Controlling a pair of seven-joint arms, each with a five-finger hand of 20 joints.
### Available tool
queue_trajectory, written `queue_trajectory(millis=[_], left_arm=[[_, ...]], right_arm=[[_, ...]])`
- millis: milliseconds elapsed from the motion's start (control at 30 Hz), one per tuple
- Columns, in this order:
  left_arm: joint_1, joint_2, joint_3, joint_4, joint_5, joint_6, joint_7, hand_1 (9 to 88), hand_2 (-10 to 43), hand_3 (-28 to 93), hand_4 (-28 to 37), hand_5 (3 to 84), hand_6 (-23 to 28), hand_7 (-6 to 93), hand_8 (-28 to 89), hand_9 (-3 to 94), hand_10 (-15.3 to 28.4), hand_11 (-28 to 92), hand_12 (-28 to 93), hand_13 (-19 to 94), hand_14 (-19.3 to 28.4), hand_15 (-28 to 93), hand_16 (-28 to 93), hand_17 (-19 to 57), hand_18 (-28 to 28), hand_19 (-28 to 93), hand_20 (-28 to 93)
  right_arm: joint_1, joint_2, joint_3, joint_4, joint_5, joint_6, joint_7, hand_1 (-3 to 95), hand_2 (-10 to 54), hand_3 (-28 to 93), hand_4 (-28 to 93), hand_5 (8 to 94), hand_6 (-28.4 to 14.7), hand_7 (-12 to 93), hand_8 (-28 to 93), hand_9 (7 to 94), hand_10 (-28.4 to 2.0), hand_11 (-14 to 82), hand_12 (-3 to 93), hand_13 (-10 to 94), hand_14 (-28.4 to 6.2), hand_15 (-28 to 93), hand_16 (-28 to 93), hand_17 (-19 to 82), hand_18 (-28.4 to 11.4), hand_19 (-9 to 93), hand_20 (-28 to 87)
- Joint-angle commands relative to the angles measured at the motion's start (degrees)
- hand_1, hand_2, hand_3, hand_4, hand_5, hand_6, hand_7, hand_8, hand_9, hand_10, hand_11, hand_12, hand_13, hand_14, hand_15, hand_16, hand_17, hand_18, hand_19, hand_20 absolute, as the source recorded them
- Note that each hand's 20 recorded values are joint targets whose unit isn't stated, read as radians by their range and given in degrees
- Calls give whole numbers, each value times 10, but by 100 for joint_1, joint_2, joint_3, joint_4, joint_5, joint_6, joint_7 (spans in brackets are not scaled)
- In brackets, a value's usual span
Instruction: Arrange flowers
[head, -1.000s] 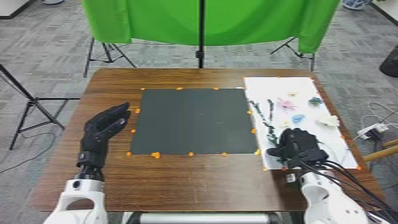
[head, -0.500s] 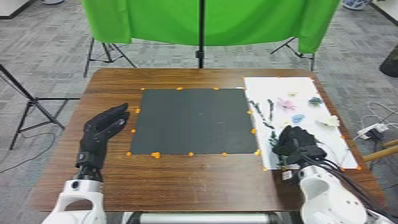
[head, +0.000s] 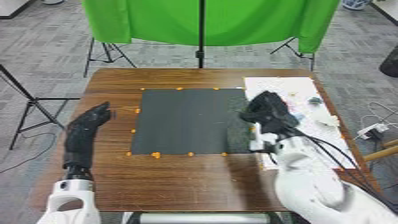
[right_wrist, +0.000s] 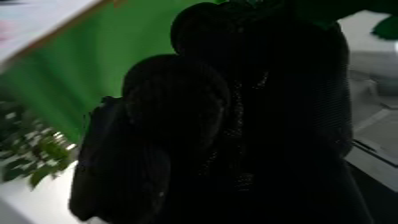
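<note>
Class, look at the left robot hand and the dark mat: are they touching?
Apart. The head view shows a strip of bare wooden table between the left robot hand and the dark mat's nearest edge.

Room between left hand (head: 83, 134) and right hand (head: 269, 111)

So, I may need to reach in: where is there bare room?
The dark mat is bare from its left edge through the middle, as is the table in front of it, between the arms. Crowded: the mat's right edge, by the right hand, and the white sheet with flowers.
</note>
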Motion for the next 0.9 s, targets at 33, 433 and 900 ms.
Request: queue_trajectory(millis=[33,433,900], left_arm=[[-38,275,-60,548,-63,257,-30,216,-12,679,-249,495,19,111,-61,450,128,146,140,315,148,144,17,29,127,36,182],[-174,348,179,543,80,-14,-105,210,-8,687,-269,491,21,108,-57,445,126,141,144,315,150,139,31,25,128,33,184],[-311,364,228,587,162,-420,-251,223,-23,683,-248,482,26,107,-55,437,126,144,152,314,158,162,37,19,133,40,185]], right_arm=[[1858,-1345,-1216,985,317,-120,-84,887,-95,-281,524,848,-19,247,224,918,-116,319,310,937,-24,561,231,727,-57,917,352],[3063,-2389,-2920,2376,648,-191,132,887,-95,-281,521,846,-18,252,220,916,-117,323,307,937,-25,563,231,727,-56,923,342],[3003,-2558,-3071,2730,798,-656,65,687,-95,-116,349,836,-32,220,128,896,-141,320,224,937,-33,506,250,725,-46,899,307]])
